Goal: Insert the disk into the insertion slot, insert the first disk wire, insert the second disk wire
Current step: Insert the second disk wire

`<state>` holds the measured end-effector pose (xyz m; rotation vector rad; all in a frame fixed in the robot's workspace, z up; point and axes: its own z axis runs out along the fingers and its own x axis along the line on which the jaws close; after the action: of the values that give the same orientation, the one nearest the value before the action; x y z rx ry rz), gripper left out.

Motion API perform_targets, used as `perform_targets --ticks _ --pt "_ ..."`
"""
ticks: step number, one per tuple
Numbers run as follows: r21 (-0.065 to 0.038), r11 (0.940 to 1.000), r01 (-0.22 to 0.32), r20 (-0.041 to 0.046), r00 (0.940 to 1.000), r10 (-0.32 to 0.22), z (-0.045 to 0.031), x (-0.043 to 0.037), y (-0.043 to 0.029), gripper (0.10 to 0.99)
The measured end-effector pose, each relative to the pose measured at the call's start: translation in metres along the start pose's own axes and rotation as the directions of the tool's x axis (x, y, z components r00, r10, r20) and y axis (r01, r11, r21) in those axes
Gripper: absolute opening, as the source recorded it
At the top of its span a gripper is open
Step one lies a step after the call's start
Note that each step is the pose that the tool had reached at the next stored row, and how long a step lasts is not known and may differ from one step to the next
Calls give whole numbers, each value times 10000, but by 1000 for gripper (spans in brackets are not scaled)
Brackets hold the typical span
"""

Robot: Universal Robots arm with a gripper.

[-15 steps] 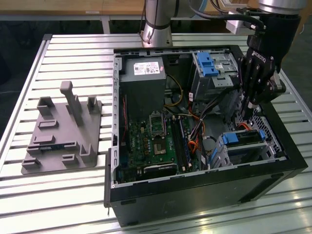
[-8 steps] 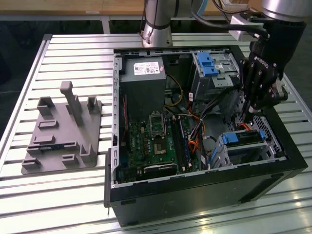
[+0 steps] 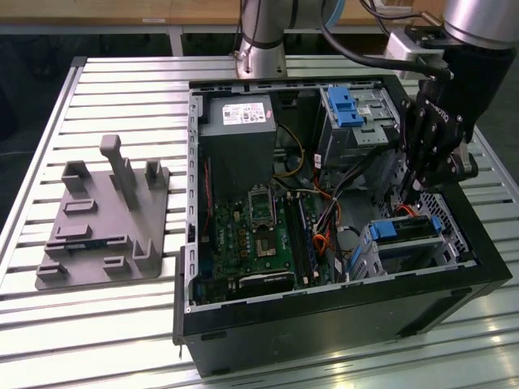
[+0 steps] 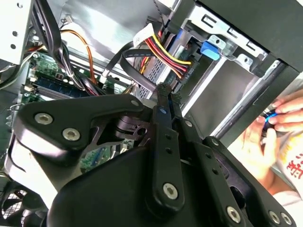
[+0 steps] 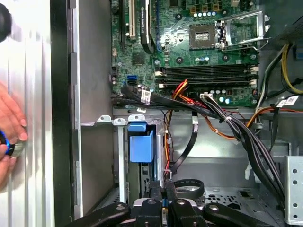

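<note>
- Gripper (image 3: 413, 188): hung low in the case's corner at the exterior view's right, just above the disk. Its fingers (image 4: 161, 113) were drawn close together. A black wire's end lay at their tips, but it could not be told whether it was pinched.
- Disk (image 5: 140, 146): sat inside the slot (image 3: 450, 235), with its blue frame facing the case's open side. The first step therefore read as done.
- Coloured wires (image 4: 163, 54): a red, yellow and black bundle ran to the disk's edge in the second wrist view. It looked plugged in, though the joint itself was partly hidden.
- Black wire (image 4: 135, 59): a flat lead curved from the board side towards the fingertips, beside the coloured bundle.
- Step in hand, by judgement: wire insertion, most likely of the black wire, with the disk already housed.
- What that step called for, by judgement: the connector held square to the disk's port, a straight push along the port's axis, and neighbouring leads kept out from under the fingers.
- Case (image 3: 324, 324): lay open on the table (image 3: 105, 324), with the board (image 3: 251, 235) beside the slot.
- Hand (image 4: 272, 127): a person's hand rested outside the case wall near the slot, so caution was warranted there.
- Fixture (image 3: 97, 227): a grey holder stood well apart, at the exterior view's left.
</note>
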<state>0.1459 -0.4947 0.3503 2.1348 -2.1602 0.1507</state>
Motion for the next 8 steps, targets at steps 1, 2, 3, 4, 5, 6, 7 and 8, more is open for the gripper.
perform_targets --ticks 1,2,3,4,5,6,7,8 --pt "-1 10000 0 80 10000 0 3 16 0 149" --pt "-2 10000 0 158 9999 0 5 31 0 149" --pt "-3 10000 1 237 9997 -1 8 47 -1 149" --pt "-4 10000 1 312 9995 -1 10 62 -1 149" --pt "-5 10000 2 385 9993 -1 12 78 -1 149" --pt "-5 10000 1 454 9990 -1 15 93 -1 149" --pt "-6 10000 2 530 9986 -1 18 110 -1 149" --pt "-7 10000 2 600 9982 -1 21 125 -1 149"
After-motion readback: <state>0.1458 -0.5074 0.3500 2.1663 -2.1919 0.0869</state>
